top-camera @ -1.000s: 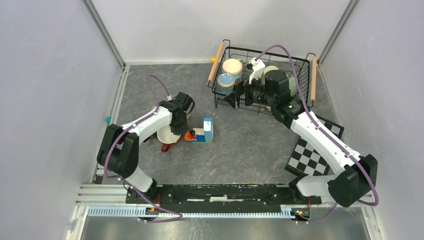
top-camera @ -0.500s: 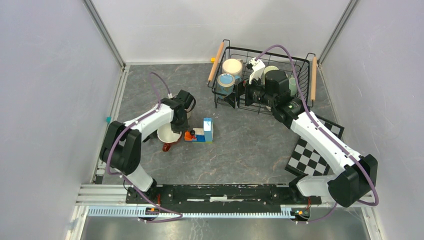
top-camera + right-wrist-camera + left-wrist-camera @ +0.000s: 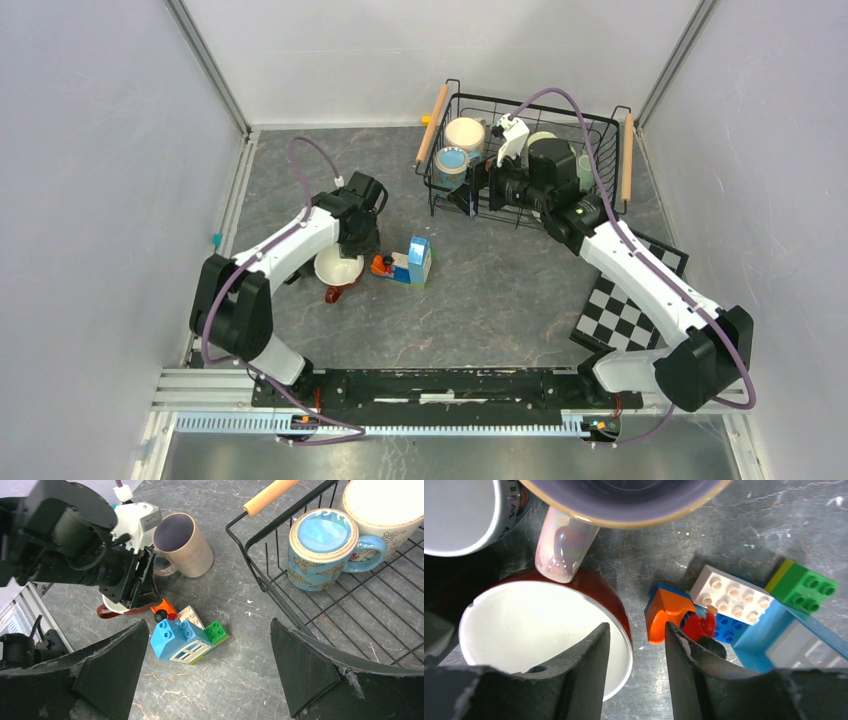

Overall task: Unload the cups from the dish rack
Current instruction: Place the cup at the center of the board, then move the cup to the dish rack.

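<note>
Where the dish rack (image 3: 433,124) stands, a blue cup (image 3: 320,545) sits inside.

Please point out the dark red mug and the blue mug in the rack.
dark red mug (image 3: 534,625): left wrist view, white inside.
blue mug (image 3: 320,532): right wrist view, blue inside.

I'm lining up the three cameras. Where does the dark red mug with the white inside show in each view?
Top view: the red mug sits left of centre, just left of the toy blocks.
Left wrist: it fills the lower left, with the blocks to its right.
Right wrist: left of centre, only partly showing, up-left of the blocks.
Shared landmark: the toy blocks.
</note>
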